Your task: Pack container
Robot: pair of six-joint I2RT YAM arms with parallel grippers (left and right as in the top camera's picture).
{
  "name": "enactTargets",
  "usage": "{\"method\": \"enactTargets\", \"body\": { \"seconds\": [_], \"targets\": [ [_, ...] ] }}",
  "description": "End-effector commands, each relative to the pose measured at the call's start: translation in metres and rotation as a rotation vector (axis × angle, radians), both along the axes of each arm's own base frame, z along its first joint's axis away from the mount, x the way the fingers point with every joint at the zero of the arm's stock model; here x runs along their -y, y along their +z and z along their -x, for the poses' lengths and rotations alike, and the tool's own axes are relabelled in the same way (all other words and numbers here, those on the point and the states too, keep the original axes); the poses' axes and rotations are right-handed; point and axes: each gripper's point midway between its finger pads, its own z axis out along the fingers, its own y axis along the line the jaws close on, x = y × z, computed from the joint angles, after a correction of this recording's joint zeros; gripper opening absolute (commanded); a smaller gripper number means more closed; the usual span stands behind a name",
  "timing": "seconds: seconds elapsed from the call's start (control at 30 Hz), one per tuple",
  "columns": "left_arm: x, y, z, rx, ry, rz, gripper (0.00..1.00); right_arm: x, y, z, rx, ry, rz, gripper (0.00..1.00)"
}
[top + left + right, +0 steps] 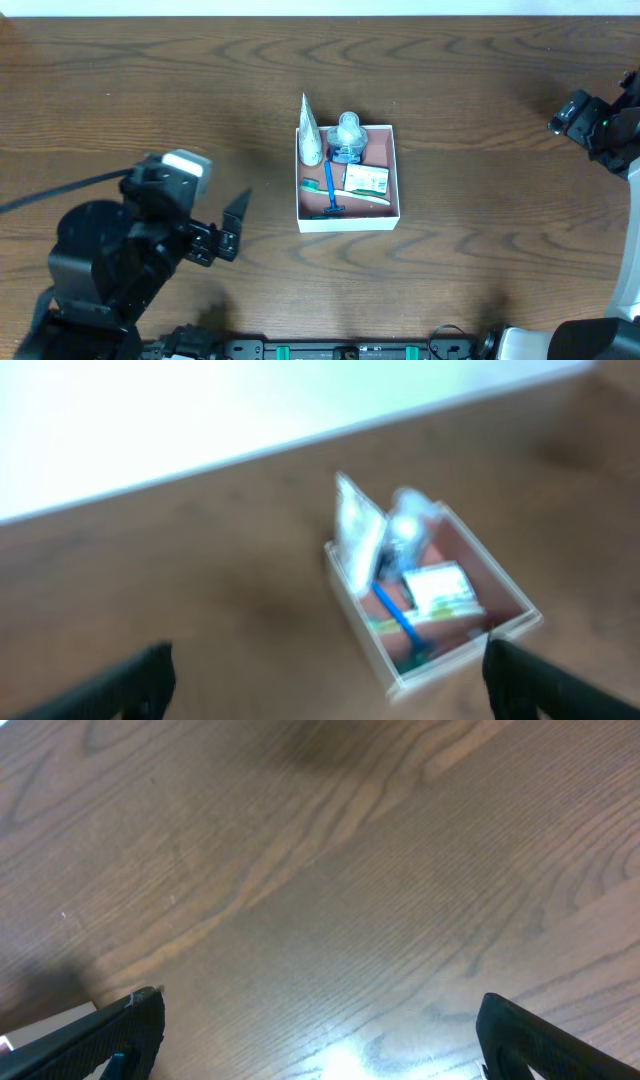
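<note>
The container (397,180) is a shallow square box with white walls and a reddish-brown floor at the table's middle. Inside it are a white tube (309,135), a clear round bottle (347,136), a blue razor (329,190) and a green-and-white packet (366,180). The left wrist view shows the container (520,622) blurred, with the same items in it. My left gripper (232,225) is open and empty, well left of the container; its fingers (325,680) frame the container and table. My right gripper (315,1030) is open and empty over bare wood. Its arm (600,120) is at the far right.
The wooden table (480,260) surrounds the container on all sides. A pale wall band (200,420) runs beyond the table's far edge. The arm bases stand along the front edge.
</note>
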Motion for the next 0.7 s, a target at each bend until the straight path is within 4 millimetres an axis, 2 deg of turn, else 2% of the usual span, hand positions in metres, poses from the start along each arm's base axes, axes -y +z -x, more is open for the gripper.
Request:
{"method": "enactTargets", "body": {
  "seconds": [0.0,0.2,0.5,0.67],
  "targets": [
    [-0.014,-0.015,-0.009,0.110,0.051,-0.001,0.98,0.002,0.008,0.000,0.021,-0.012,0.004,0.99],
    [-0.032,-0.027,-0.019,0.373,0.127,0.021,0.98,0.002,0.008,0.000,0.021,-0.012,0.004,0.99],
    [-0.030,-0.092,-0.020,0.527,0.105,0.044,0.98,0.002,0.008,0.000,0.021,-0.012,0.004,0.99],
    [-0.028,-0.124,-0.020,0.529,0.088,0.048,0.98,0.002,0.008,0.000,0.021,-0.012,0.004,0.99]
  ]
}}
